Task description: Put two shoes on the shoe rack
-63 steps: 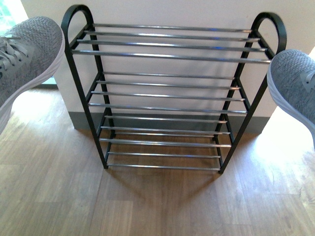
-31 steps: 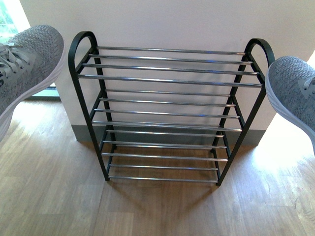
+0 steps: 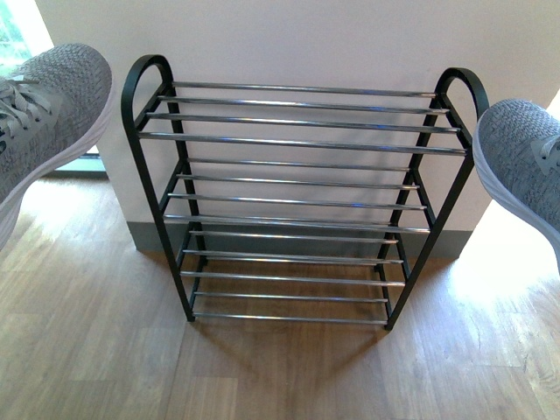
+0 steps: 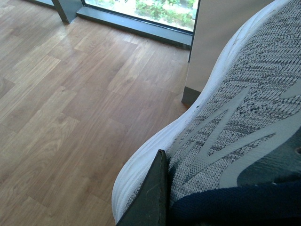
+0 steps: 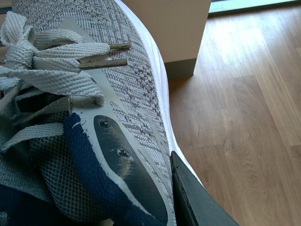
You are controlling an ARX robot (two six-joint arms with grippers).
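Wood-plank floor [image 3: 280, 376] nearest. Left gripper [image 4: 171, 209] pinches the left sneaker [image 3: 44, 114] at its navy collar, with one dark finger [image 4: 151, 195] flat on the outer knit and the other finger hidden. Right gripper [image 5: 181, 207] likewise clamps the right sneaker [image 3: 525, 166], one finger [image 5: 193, 197] against its outer side, the mate unseen. Both sneakers hang off the floor, toes raised, flanking the shoe rack [image 3: 302, 140]: left one near its left top corner, right one near its right upright. Rack stands on the floor, backed against the white wall [image 3: 306, 39].
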